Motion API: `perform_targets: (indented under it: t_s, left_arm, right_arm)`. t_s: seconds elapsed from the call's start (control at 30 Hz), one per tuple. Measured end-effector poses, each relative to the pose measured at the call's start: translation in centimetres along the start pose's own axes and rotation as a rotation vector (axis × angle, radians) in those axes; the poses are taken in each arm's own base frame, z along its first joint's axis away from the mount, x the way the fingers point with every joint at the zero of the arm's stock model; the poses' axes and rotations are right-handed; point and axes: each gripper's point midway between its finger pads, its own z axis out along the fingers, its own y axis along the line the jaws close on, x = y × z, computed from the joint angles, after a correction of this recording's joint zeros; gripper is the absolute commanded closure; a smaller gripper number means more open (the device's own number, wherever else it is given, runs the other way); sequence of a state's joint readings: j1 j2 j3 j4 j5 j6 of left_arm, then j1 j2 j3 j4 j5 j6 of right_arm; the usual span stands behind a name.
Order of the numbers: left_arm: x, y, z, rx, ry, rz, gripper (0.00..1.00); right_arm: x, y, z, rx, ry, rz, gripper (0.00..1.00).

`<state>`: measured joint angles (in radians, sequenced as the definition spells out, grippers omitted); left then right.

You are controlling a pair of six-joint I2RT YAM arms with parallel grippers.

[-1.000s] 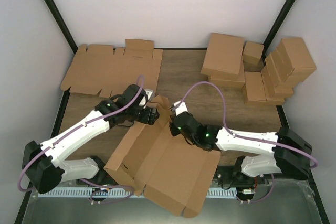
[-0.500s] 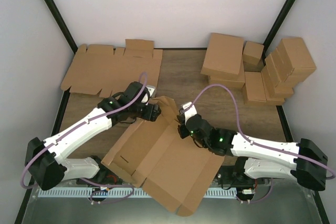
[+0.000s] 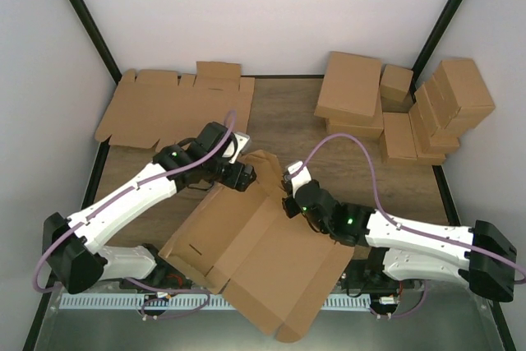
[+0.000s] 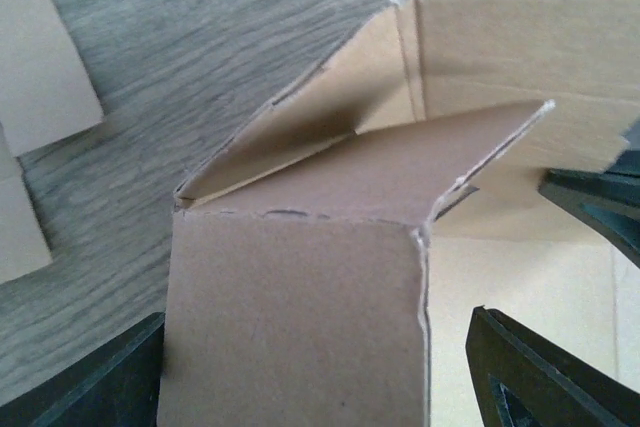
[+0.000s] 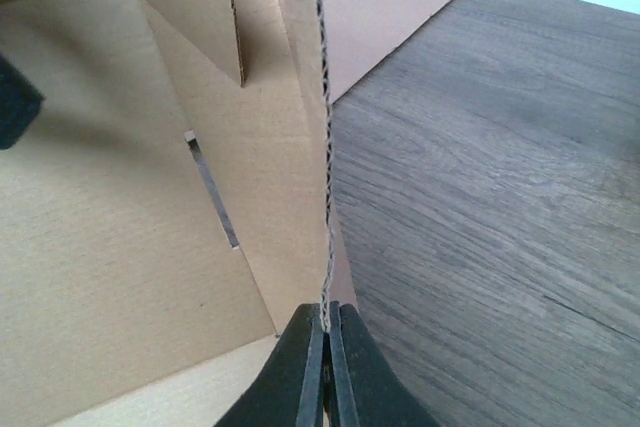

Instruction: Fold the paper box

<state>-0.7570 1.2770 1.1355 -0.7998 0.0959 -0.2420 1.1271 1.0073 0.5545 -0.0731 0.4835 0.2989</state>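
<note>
Paper box between clamped right fingers

Overhead, two close-ups, same paper box

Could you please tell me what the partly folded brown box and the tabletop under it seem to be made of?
The brown, partly folded paper box looks like corrugated cardboard, matte, unprinted: its cut edge shows wavy fluting. The dark grey-brown tabletop shows wood grain, dull finish; real wood or laminate, I cannot tell.
</note>
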Motion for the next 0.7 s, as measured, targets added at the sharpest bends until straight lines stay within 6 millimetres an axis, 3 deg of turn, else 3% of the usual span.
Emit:
perform_targets:
  t_s: [0.23, 0.43, 0.7]
  left_arm:
    - [0.6, -1.3, -0.2, 0.073, 0.027, -0.004, 0.2]
    - [0.2, -0.7, -0.3, 0.034, 0.018, -0.023, 0.2]
    - [-3.4, 1.5, -0.2, -0.092, -0.032, -0.041, 0.2]
  right_arm:
    - [0.3, -0.9, 0.5, 0.031, -0.026, -0.045, 0.99]
    - [-0.6, -1.9, 1.3, 0.047, -0.076, -0.04, 0.99]
    - [-2.3, -4.1, 4.3, 0.079, -0.126, -0.03, 0.99]
